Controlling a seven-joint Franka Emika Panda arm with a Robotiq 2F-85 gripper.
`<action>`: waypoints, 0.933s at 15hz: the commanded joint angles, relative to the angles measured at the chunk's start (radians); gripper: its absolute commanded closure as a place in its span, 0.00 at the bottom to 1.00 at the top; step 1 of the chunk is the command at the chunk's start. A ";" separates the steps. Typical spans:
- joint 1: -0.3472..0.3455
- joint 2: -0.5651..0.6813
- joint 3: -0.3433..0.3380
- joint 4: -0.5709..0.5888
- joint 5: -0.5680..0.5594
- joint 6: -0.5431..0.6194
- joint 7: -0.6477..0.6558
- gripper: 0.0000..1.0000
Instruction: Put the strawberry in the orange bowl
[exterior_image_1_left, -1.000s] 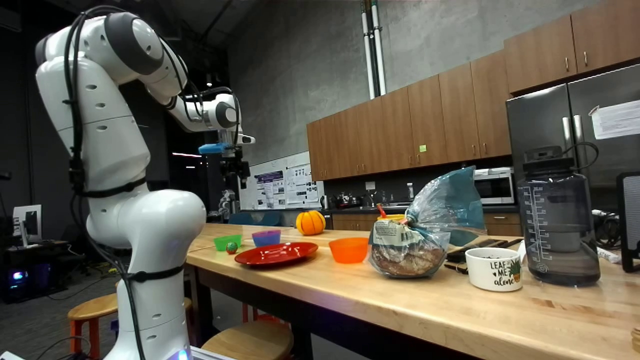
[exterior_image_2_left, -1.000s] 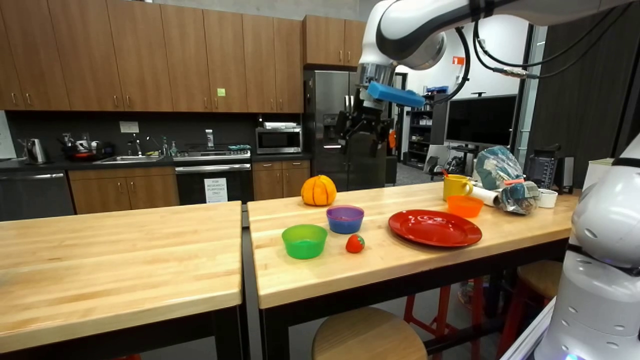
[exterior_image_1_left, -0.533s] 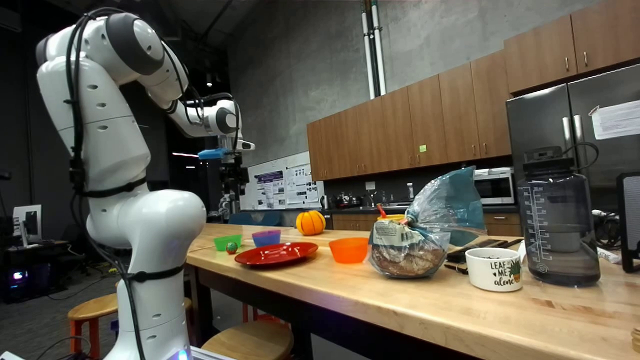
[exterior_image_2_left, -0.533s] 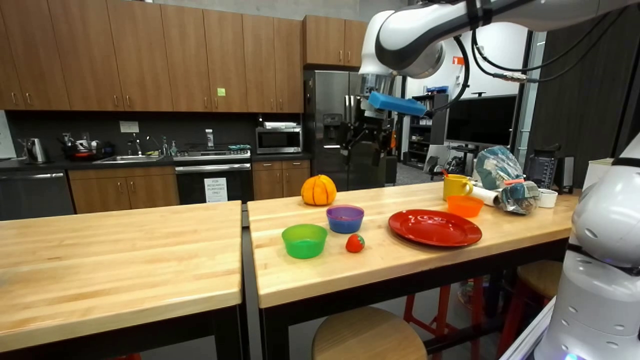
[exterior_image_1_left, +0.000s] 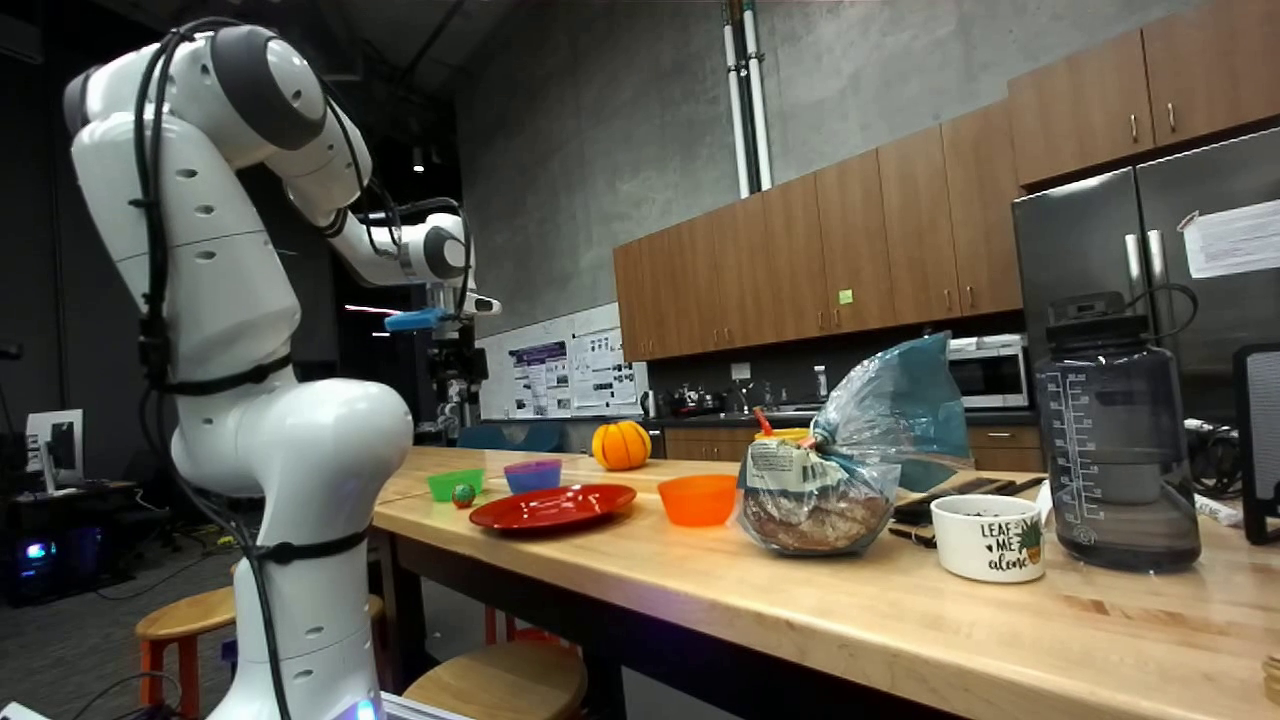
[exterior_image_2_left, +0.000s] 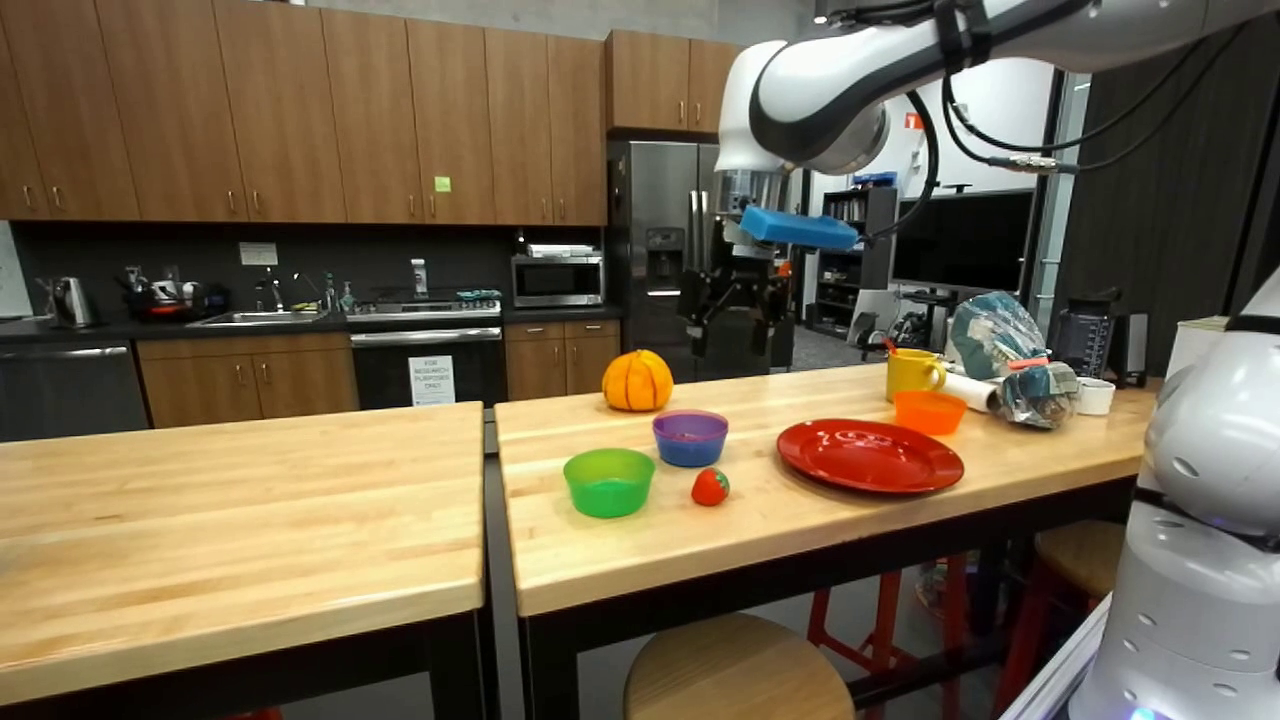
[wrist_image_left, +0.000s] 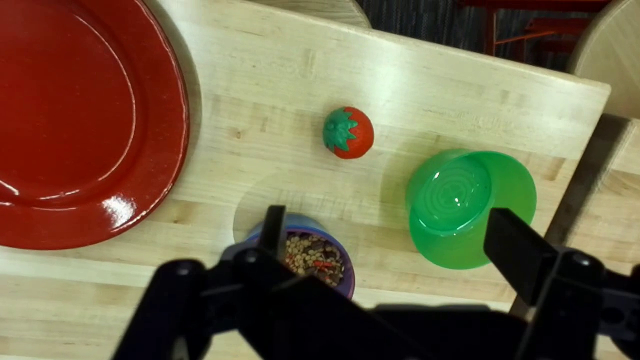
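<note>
The red strawberry with a green leafy top lies on the wooden table, between the green bowl and the red plate. It also shows in an exterior view and in the wrist view. The shallow orange bowl stands beyond the red plate; it also shows in an exterior view and is out of the wrist view. My gripper is open and empty, pointing down, well above the table. In the wrist view its fingers overlap the green and purple-blue bowls, with the strawberry ahead of them.
A green bowl and a purple-blue bowl with grains in it stand close to the strawberry. A red plate, an orange pumpkin, a yellow mug and a bagged loaf stand on the same table.
The arm and gripper have come down, and in an exterior view have shifted slightly left. The gripper stays open. The strawberry and bowls have not moved.
</note>
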 joint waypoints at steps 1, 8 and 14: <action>0.014 -0.032 0.008 -0.045 0.013 0.004 0.007 0.00; 0.028 -0.017 0.024 -0.097 0.016 0.074 -0.012 0.00; 0.038 0.027 0.042 -0.128 0.005 0.164 -0.006 0.00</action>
